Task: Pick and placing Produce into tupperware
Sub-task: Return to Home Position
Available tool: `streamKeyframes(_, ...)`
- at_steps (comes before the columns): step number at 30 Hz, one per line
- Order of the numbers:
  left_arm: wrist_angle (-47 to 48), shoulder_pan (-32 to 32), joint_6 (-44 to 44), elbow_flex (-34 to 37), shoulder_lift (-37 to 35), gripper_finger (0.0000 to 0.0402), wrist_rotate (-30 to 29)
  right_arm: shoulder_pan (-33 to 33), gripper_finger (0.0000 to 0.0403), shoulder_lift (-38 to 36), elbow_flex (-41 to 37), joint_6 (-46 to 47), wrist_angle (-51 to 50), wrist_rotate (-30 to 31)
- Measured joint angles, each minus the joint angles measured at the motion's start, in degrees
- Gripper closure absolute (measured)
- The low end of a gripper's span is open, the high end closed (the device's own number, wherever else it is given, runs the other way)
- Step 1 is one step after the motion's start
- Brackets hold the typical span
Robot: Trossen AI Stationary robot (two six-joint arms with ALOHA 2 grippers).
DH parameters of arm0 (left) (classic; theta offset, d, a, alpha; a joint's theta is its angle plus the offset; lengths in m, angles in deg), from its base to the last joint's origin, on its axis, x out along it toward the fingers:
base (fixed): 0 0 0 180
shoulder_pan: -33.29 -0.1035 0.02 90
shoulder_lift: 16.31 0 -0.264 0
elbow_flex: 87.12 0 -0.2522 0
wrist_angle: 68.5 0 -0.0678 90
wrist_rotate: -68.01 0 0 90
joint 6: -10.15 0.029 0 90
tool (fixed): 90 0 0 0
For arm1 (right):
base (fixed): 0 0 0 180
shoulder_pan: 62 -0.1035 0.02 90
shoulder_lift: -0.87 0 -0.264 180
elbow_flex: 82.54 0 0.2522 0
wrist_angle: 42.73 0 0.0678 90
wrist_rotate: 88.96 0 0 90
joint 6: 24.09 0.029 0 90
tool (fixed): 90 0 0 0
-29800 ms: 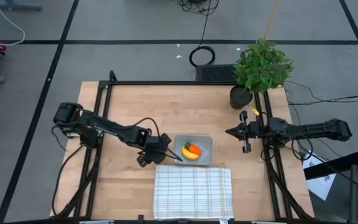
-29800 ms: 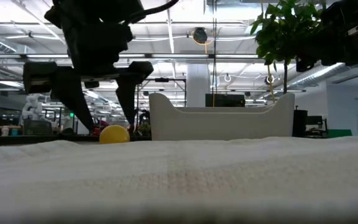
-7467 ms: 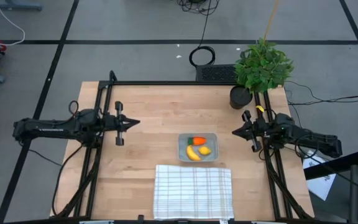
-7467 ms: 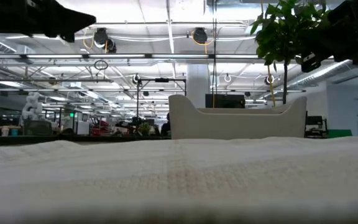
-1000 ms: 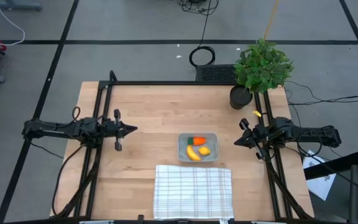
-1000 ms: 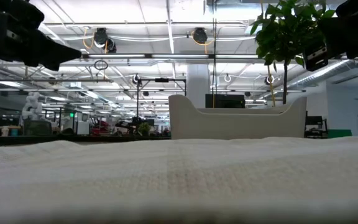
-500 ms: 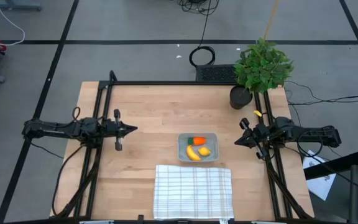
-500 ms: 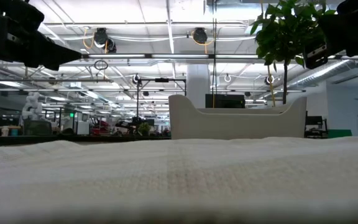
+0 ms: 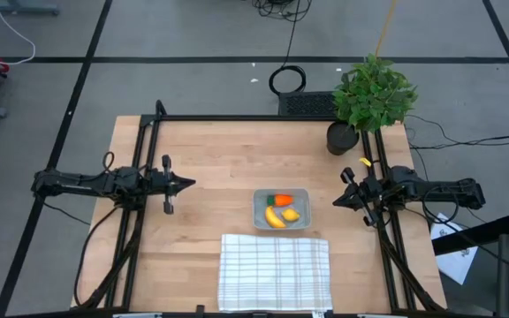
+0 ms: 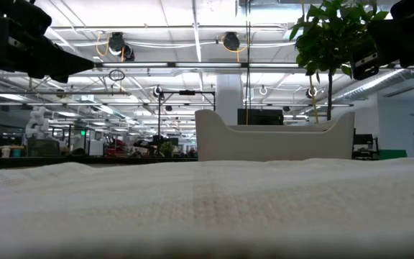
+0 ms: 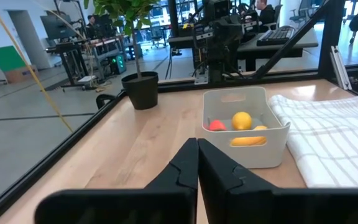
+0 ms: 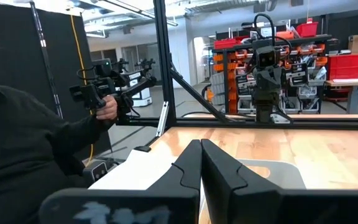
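High view: the left hand (image 9: 188, 184) hangs over the left side of the pale wooden bench (image 9: 219, 150), its two dark fingers pressed together and gripping nothing. The right hand (image 9: 336, 201) sits at the bench's right edge, also closed and empty; both point toward the middle. In each wrist view the fingers (image 11: 197, 163) (image 12: 201, 163) meet with no gap.

Between the two hands, well apart from either, stands the shallow translucent grey plastic tub (image 9: 256, 210). Inside it lie the orange carrot with green top (image 9: 281, 200), the curved yellow banana (image 9: 274, 218) and the small round yellow lemon (image 9: 292, 213).

Just beside the tub, on its near side, lies the white grid-patterned cloth (image 9: 275, 272). A leafy green plant in a dark pot (image 9: 374, 93) stands at the far right corner. In the right wrist view a person in a dark sleeve (image 12: 17, 143) sits beyond the bench.
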Motion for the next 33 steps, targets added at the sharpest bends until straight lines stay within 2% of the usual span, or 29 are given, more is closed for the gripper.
streamKeyframes(6,0.0,0.0,0.5,0.0,0.0,0.0383,0.0,0.0,0.0403,0.0,0.0,-0.9,0.0,0.0)
streamKeyframes(33,0.0,0.0,0.4,0.0,0.0,0.0382,0.0,0.0,0.0403,0.0,0.0,-2.0,0.1,0.0)
